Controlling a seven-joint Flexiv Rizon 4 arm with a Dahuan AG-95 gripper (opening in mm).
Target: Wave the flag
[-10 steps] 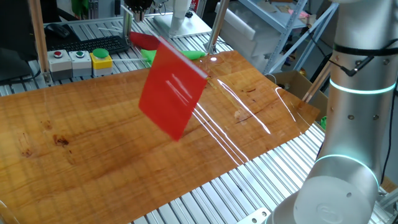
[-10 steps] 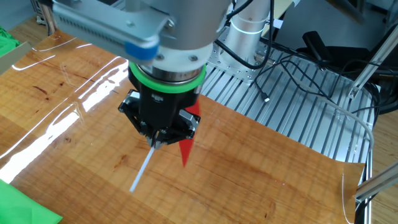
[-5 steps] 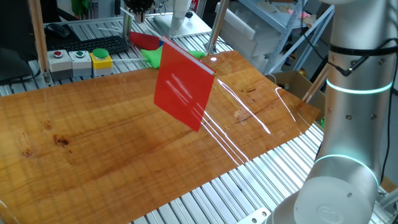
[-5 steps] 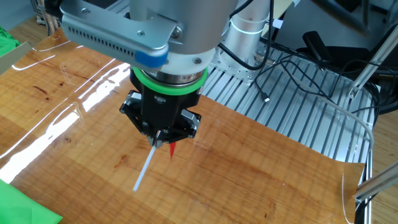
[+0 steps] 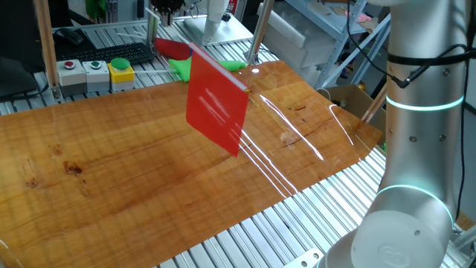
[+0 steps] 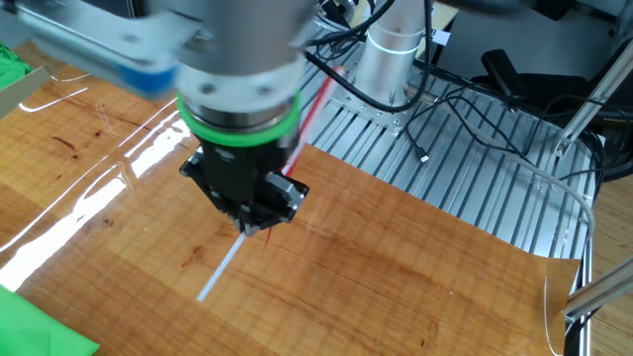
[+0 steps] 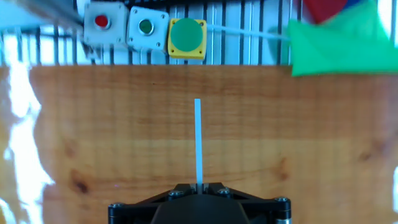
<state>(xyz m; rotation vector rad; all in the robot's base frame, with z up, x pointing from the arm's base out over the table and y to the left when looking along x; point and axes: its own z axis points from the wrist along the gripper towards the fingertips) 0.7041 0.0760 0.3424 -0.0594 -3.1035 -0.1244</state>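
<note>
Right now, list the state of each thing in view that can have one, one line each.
flag: held off the table by its stick, red cloth spread flat and tilted.
stick: clamped, white end jutting out past the jaws.
gripper: pointing down over the wooden table, jaws shut on the stick.
green cloth: lying loose at the table's far edge.

Bright; tabletop (image 5: 111,164) glare (arm (image 6: 227,89) motion-blurred).
</note>
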